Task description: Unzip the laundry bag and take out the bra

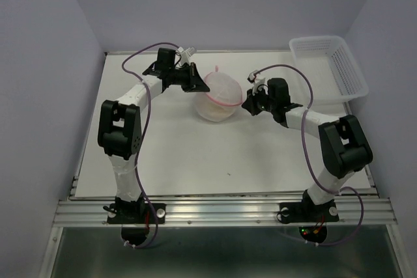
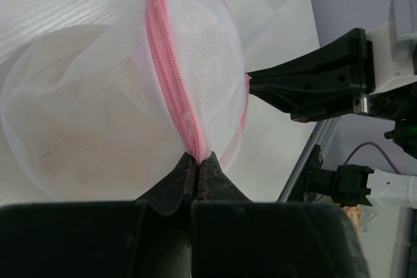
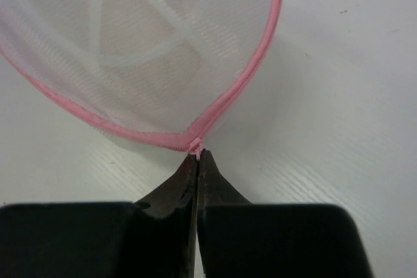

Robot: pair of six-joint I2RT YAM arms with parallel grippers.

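At the frame's centre the laundry bag (image 1: 219, 96) is held from both sides, its zipper rim (image 2: 171, 83) clamped in the left fingers (image 2: 176, 187), the same rim (image 3: 194, 146) pinched in the right fingers (image 3: 184, 183).

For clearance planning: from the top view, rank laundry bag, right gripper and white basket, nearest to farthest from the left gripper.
1. Laundry bag, pinched by left gripper.
2. Right gripper, bag's right side.
3. White basket, back right corner.
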